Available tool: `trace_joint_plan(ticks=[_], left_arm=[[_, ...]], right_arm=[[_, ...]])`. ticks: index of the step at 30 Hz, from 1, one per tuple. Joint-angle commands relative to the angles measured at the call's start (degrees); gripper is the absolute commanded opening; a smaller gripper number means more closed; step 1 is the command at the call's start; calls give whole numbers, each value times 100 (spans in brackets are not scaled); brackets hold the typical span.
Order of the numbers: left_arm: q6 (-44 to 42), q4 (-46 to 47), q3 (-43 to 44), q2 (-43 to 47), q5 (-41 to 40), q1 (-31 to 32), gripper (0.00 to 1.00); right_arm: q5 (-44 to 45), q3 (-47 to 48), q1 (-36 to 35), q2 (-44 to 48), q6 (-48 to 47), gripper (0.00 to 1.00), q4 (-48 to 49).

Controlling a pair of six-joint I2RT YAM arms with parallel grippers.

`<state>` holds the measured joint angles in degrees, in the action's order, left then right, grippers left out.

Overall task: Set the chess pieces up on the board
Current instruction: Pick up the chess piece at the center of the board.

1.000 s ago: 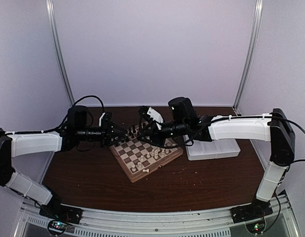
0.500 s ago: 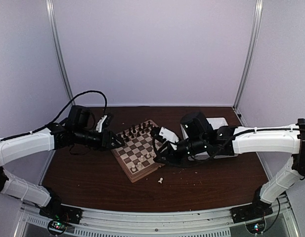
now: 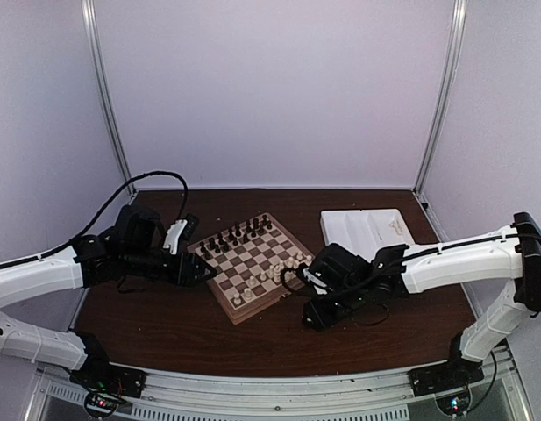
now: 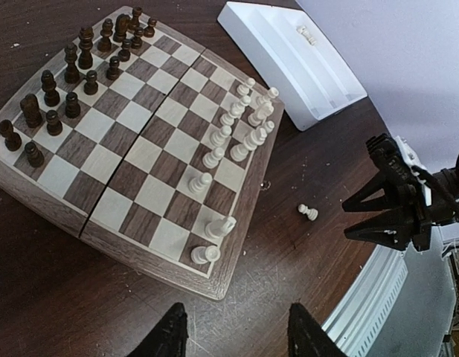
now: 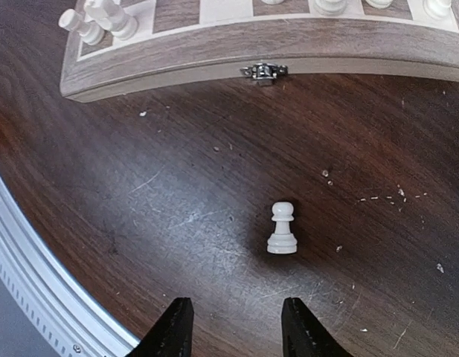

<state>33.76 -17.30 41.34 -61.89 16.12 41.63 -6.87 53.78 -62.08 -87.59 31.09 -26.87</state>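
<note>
Right gripper [image 5: 236, 306]: near edge of worktop [image 5: 155, 186], fingers apart, empty. One cream pawn [image 5: 282, 229]: lying on its side on the worktop just beyond those fingers, off the board [image 4: 143, 152]. Left gripper [image 4: 236, 312]: at the board's left corner, fingers apart, empty. Chess pieces [image 4: 236, 134]: cream, ranged along the board's right side. Dark pieces [image 4: 65, 82]: opposite side. White tray [image 4: 289, 71]: far right corner, one cream piece [image 4: 306, 33] inside.
</note>
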Motion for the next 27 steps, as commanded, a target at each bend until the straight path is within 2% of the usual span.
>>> trace_joint_plan(ticks=[1, 5, 10, 16, 24, 27], left_arm=[[-223, 245, 146, -102, -85, 21, 48], [-400, 61, 324, -95, -38, 21, 53], [-616, -63, 326, 180, -233, 22, 54], [-710, -94, 224, 309, -274, 19, 56], [-807, -106, 304, 208, -125, 21, 58], [-819, -87, 338, 153, -119, 20, 58]], right_arm=[[726, 498, -42, -466, 510, 44, -585], [1189, 930, -41, -959, 427, 42, -889], [1823, 1297, -1, -1304, -19, 42, -1120], [1278, 1526, 206, -1652, -856, 43, -1167], [768, 1451, 579, -1664, -2165, 43, -1141], [547, 1458, 733, -1741, -2394, 43, -1165]])
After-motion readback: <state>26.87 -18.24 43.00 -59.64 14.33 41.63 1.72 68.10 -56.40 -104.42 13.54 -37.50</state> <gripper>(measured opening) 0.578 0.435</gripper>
